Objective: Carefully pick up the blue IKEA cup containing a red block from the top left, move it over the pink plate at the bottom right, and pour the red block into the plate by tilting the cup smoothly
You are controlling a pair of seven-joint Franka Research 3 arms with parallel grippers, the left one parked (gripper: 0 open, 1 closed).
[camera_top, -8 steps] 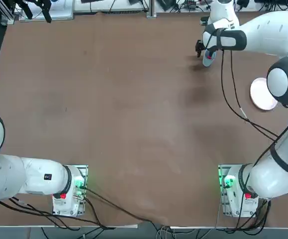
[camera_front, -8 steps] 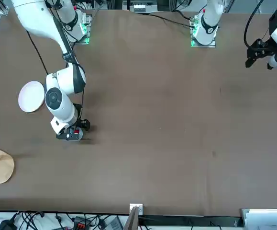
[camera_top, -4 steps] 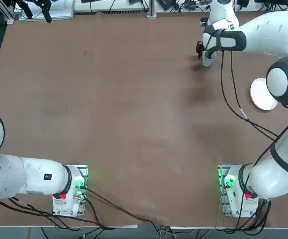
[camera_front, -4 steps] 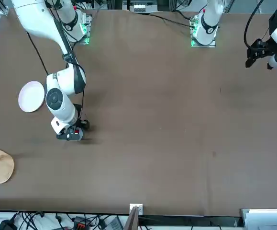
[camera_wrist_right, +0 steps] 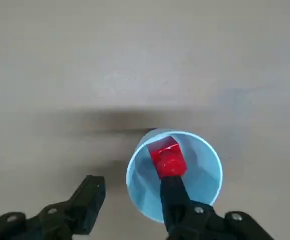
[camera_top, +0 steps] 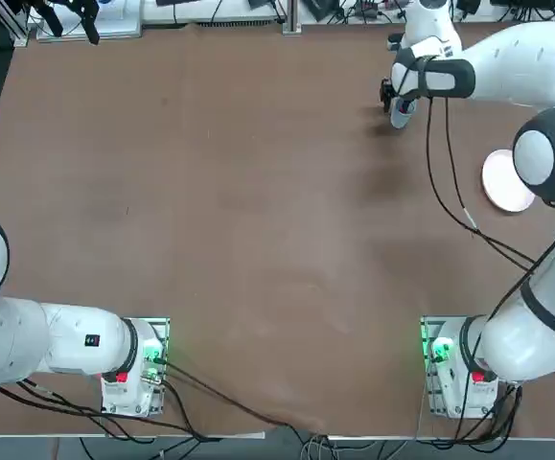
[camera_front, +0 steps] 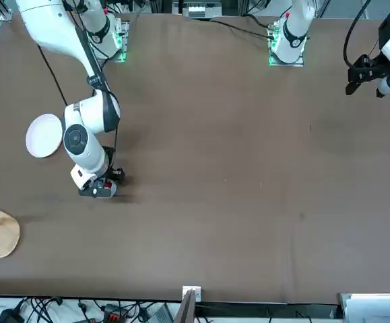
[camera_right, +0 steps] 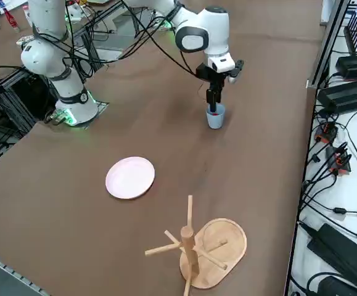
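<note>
The blue IKEA cup (camera_wrist_right: 205, 167) stands upright on the brown table at the far side, also seen as the cup (camera_right: 215, 118) from the right side. The red block (camera_wrist_right: 167, 157) lies inside it. My right gripper (camera_wrist_right: 132, 186) comes down from above and straddles the cup's wall: one finger (camera_wrist_right: 172, 197) reaches inside next to the block, and the other finger (camera_wrist_right: 90, 196) stands outside with a gap to the wall. The gripper is open and grips nothing. The pink plate (camera_right: 130, 177) lies flat and bare nearer the robot, apart from the cup; the plate (camera_top: 503, 182) is partly under my arm in the top view.
A tan wooden stand with pegs on an oval base (camera_right: 198, 245) sits near the table's right corner, beyond the plate. Cables hang from my right arm (camera_top: 450, 182) above the table between the cup and the plate.
My right hand has settled very slightly over the cup. The cup, block and plate have not moved.
</note>
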